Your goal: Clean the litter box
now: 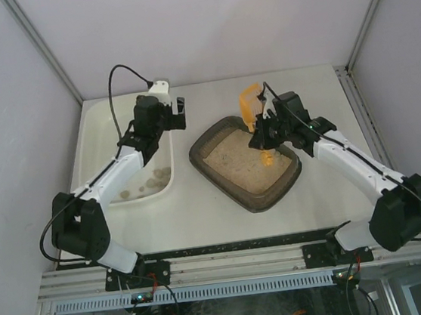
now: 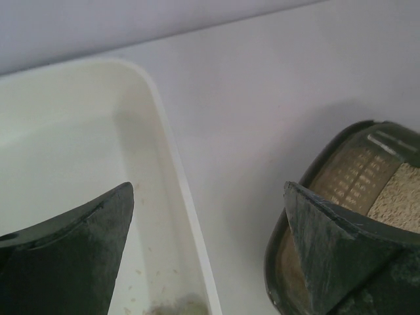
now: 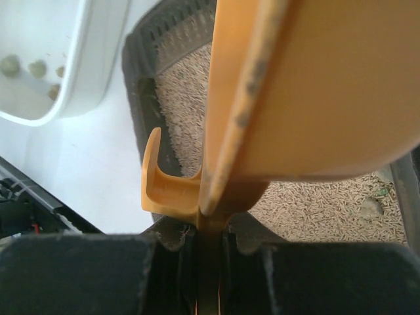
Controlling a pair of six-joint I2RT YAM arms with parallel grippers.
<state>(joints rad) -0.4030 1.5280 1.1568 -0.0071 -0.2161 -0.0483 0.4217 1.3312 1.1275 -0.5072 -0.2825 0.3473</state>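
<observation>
Tabletop [image 1: 203, 223]: right arm [image 1: 347, 158] over litter box [image 1: 234, 166]

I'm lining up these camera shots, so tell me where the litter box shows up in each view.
Top external: litter box sits at centre, just right of the white tub.
Left wrist: litter box at lower right; white tub at left.
Right wrist: litter box across the middle, behind the orange scoop; white tub at upper left.
Shared landmark: the white tub, beside the box in all three.
</observation>
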